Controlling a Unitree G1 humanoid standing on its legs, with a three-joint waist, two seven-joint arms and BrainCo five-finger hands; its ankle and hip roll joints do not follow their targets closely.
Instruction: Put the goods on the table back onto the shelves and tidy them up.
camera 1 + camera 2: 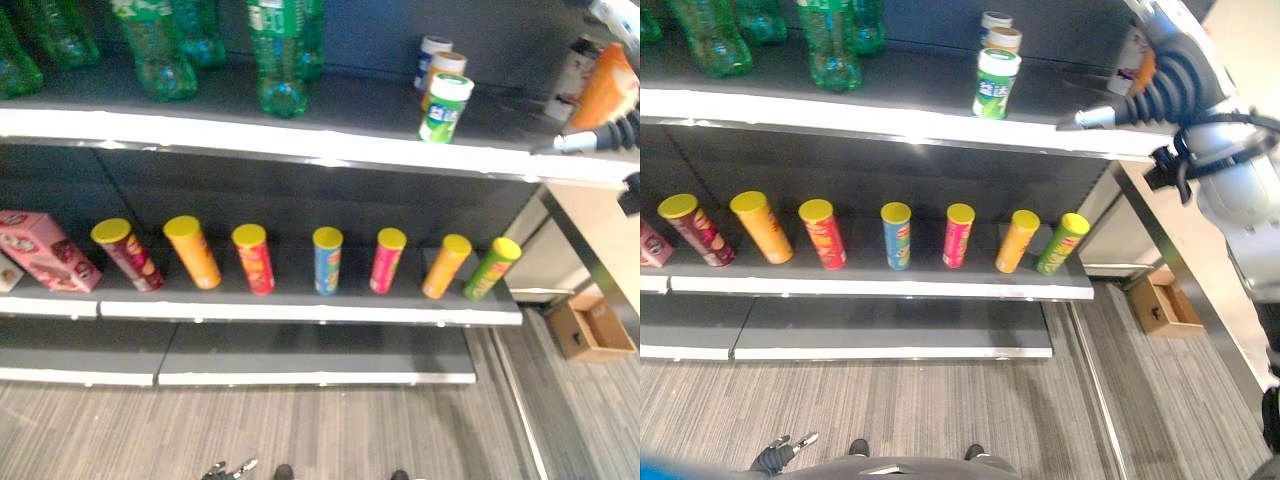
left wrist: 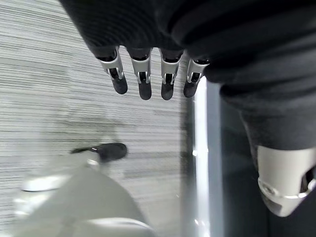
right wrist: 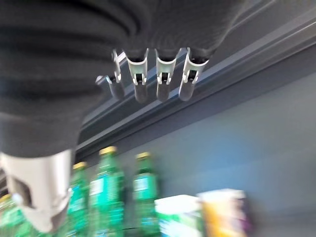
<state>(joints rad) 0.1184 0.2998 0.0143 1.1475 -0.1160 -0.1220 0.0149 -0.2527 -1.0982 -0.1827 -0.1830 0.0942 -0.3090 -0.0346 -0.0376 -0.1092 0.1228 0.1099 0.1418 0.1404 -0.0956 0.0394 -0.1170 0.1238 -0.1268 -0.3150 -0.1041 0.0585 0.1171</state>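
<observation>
- Left eye view: seven tall cylindrical snack cans with yellow lids [image 1: 328,260] stand upright in a row on the dark middle shelf [image 1: 300,310], long axes vertical, lids up. A pink carton [image 1: 45,252] stands upright at the row's left end. Green plastic bottles [image 1: 285,55] stand on the top shelf [image 1: 270,135], with a green-and-white canister [image 1: 445,108] upright near its front edge.
- Right eye view: the right hand [image 1: 1170,85] is raised at top-shelf height, one finger reaching toward the canister, apart from it. A brown cardboard box [image 1: 1165,300] sits on the floor.
- Left wrist view: the left hand [image 2: 148,79] hangs over the striped floor, fingers straight, holding nothing.
- Right wrist view: right fingers [image 3: 163,81] extended, relaxed, empty.
</observation>
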